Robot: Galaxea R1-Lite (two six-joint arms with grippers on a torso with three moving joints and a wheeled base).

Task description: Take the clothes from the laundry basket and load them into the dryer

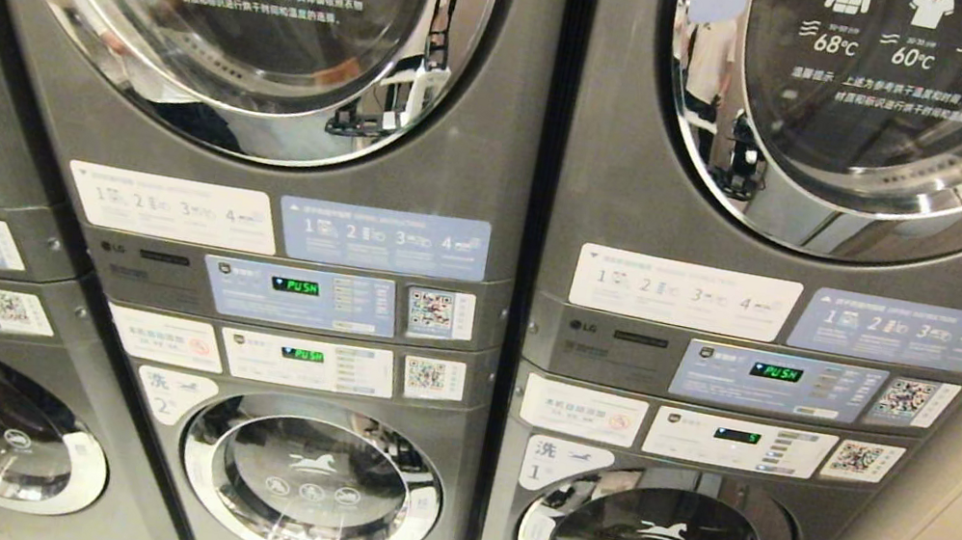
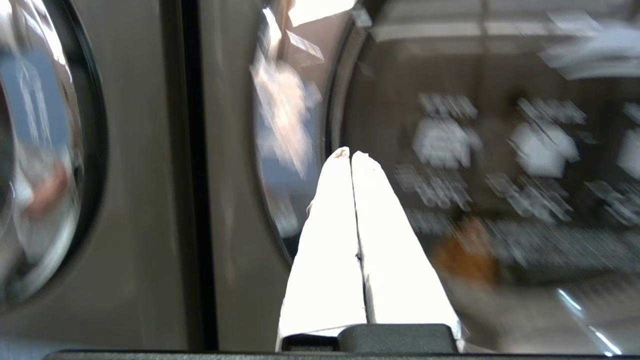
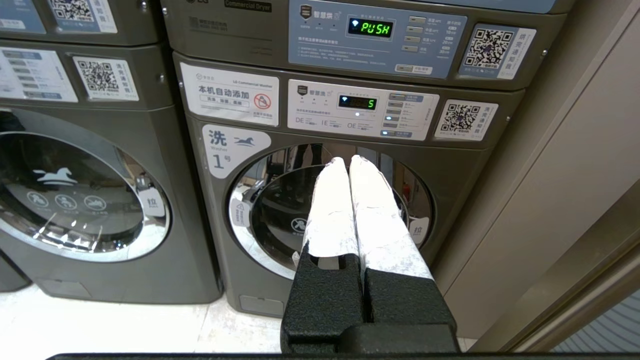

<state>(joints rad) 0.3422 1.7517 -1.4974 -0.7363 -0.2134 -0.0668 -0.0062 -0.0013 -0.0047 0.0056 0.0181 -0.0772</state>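
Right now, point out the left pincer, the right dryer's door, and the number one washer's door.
left pincer point(image 2: 351, 154), left wrist view, between its shut tips.
right dryer door point(image 1: 901, 96), head view, on the glass.
number one washer door point(image 3: 280, 205), right wrist view, on the glass.

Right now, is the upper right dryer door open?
No, the upper right dryer door sits shut, flush against its machine front in the head view.

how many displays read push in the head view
3: middle stack's dryer panel, its washer panel below, and the right stack's dryer panel. Left stack's displays are unreadable.
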